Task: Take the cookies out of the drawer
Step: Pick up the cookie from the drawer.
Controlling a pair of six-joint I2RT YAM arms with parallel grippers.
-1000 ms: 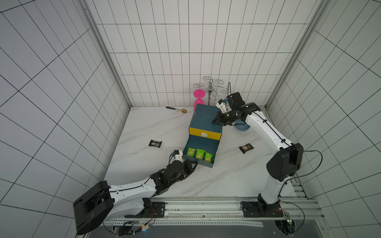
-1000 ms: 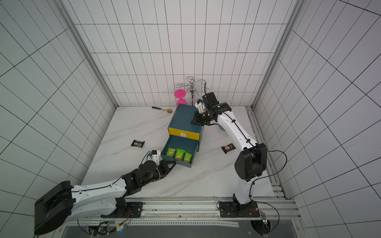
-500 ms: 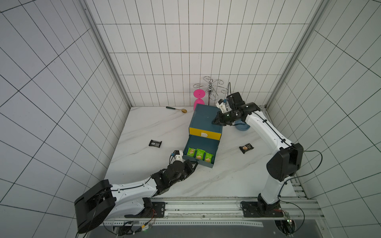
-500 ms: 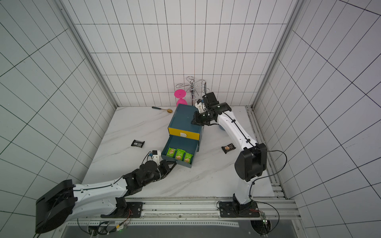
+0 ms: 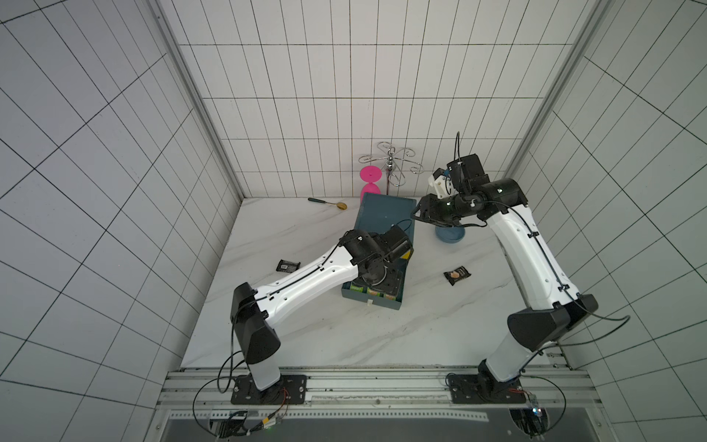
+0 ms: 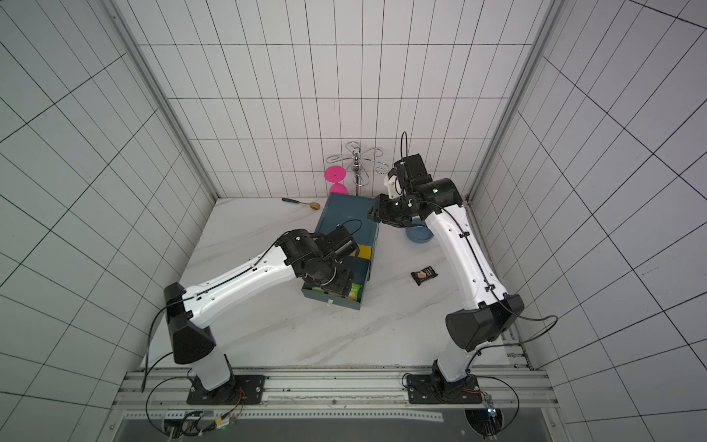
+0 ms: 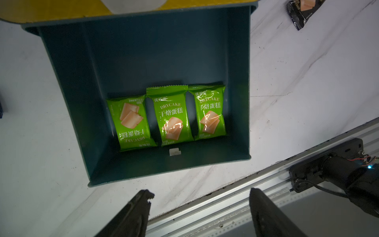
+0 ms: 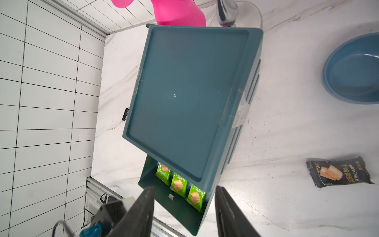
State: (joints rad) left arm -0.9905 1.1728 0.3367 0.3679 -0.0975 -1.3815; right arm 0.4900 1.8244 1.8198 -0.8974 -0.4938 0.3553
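With the drawer (image 7: 67,86) pulled open, three green cookies (image 7: 173,117) lie side by side inside; left hand (image 7: 200,207) hovers above, fingers apart, empty. Right hand (image 8: 184,207) empty; its logged state is closed.

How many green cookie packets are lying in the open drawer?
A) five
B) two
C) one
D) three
D: the left wrist view shows three green packets side by side on the floor of the drawer.
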